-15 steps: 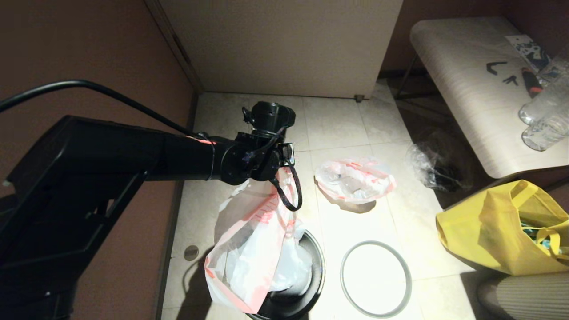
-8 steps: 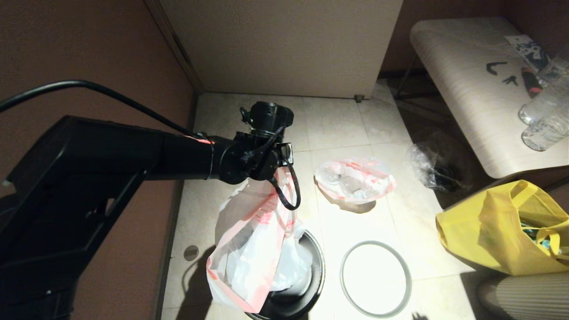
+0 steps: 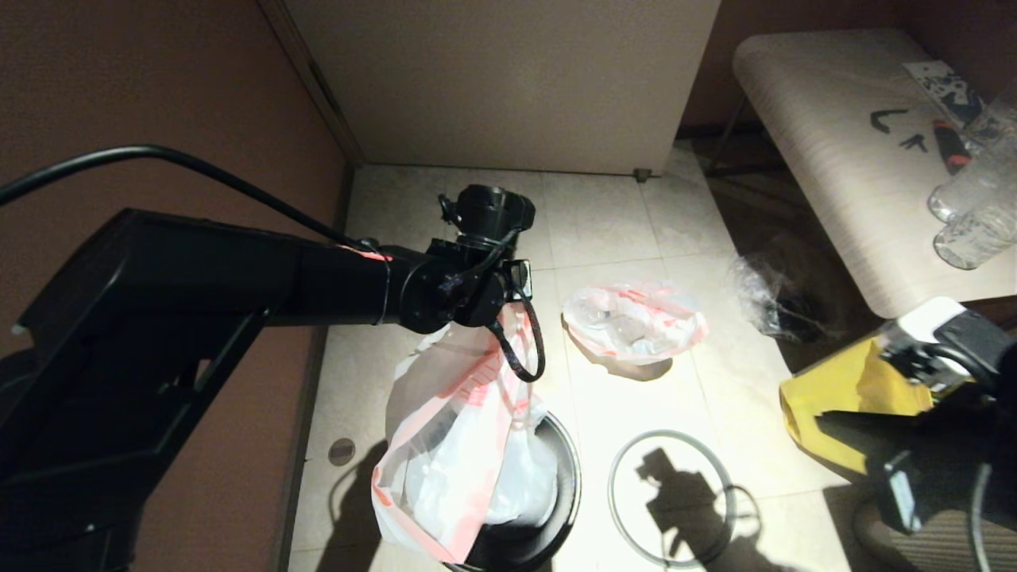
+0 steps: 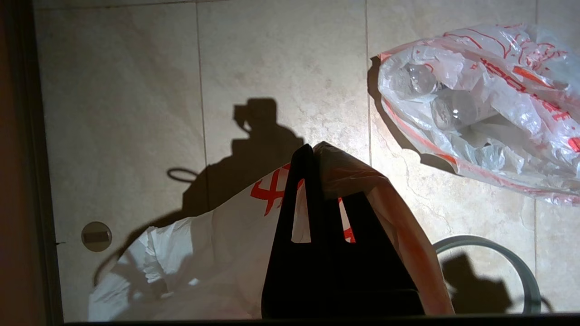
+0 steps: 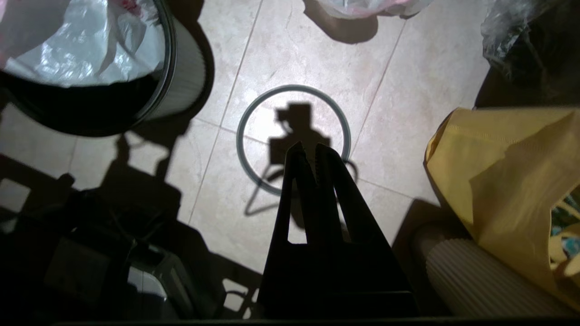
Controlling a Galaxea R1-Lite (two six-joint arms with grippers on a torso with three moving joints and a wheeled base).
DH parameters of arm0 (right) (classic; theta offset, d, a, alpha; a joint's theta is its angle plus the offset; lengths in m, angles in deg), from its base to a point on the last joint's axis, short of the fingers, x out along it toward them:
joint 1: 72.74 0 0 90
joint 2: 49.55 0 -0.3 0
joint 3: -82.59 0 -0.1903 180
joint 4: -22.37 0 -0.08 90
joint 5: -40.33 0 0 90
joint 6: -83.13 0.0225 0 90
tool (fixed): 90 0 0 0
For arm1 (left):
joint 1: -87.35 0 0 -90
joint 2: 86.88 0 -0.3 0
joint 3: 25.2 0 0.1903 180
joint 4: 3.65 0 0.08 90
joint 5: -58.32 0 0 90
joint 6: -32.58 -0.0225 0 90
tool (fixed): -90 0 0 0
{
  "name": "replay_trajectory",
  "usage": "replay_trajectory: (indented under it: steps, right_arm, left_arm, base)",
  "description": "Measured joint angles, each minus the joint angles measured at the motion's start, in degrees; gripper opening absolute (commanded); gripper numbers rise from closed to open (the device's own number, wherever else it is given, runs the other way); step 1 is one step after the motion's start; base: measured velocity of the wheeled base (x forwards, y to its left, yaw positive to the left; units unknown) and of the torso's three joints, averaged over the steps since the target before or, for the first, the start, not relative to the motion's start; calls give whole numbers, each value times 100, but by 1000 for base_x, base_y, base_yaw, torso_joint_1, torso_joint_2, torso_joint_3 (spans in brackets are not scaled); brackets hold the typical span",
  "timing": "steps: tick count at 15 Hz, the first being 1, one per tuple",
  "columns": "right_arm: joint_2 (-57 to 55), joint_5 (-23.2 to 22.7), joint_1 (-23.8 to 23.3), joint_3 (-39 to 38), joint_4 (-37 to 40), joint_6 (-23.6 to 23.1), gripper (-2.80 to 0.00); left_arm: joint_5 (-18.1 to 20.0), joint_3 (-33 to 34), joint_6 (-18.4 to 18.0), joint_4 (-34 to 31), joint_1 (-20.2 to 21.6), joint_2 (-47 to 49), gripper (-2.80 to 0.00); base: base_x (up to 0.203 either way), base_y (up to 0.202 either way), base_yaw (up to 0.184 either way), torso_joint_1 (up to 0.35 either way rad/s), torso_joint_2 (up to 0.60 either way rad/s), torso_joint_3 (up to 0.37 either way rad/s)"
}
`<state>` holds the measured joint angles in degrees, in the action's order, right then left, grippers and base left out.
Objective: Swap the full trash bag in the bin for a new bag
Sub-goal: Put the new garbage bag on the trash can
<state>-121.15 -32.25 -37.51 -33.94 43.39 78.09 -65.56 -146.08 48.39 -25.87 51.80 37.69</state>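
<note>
My left gripper point(image 4: 312, 150) is shut on the top edge of the new bag point(image 3: 453, 445), a thin white bag with red print. The new bag hangs from it, its lower part inside the black bin point(image 3: 566, 485) and part draped over the bin's near-left side. The full trash bag point(image 3: 636, 318), lumpy with clear bottles, lies on the floor tiles beyond the bin. The grey ring point(image 3: 671, 433) lies flat to the right of the bin. My right gripper point(image 5: 312, 151) is shut and holds nothing, hovering above the grey ring point(image 5: 240, 136); its arm point(image 3: 945, 349) shows at the right.
A yellow fabric tote point(image 3: 850, 389) stands at the right, partly behind the right arm. Clear plastic wrap point(image 3: 775, 294) lies under a pale bench point(image 3: 834, 143) that carries bottles point(image 3: 973, 214). A wall runs along the left, a door at the back. A floor drain point(image 3: 342, 451) sits left of the bin.
My right arm has come into view at the right, covering part of the yellow tote and casting a shadow on the grey ring. The left gripper with the bag shifted slightly.
</note>
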Motion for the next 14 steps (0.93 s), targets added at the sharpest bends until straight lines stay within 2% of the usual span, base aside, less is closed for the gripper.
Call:
replay_trajectory:
  steps: [2, 3, 4, 6, 9, 10, 14]
  right_arm:
    - [-862, 738, 458, 548, -184, 155, -280]
    - [-1212, 963, 638, 779, -237, 253, -280]
    - [-1516, 998, 779, 956, -249, 378, -280]
    - [-1938, 688, 943, 1187, -265, 648, -280]
    - [-2318, -189, 1008, 1284, -521, 1000, -280]
    - [-2422, -545, 1004, 1284, -781, 1060, 0]
    - [-3016, -1389, 945, 1279, -1805, 1271, 0]
  left_arm:
    - [11, 2, -2, 10, 29, 52, -280]
    - [15, -15, -2, 15, 41, 89, -280]
    - [20, -56, -2, 15, 49, 135, -280]
    - [77, -98, 5, 17, 55, 198, -280]
    - [87, -133, 1, 9, 83, 243, -280]
    - [87, -141, 4, 8, 116, 241, -280]
    - [87, -70, 123, -34, 306, 219, -280]
  base:
    - [0, 0, 0, 0, 0, 0]
    - [0, 0, 0, 0, 0, 0]
    - [0, 0, 0, 0, 0, 0]
    - [0, 0, 0, 0, 0, 0]
    - [0, 0, 0, 0, 0, 0]
    - [0, 0, 0, 0, 0, 0]
    - [0, 0, 0, 0, 0, 0]
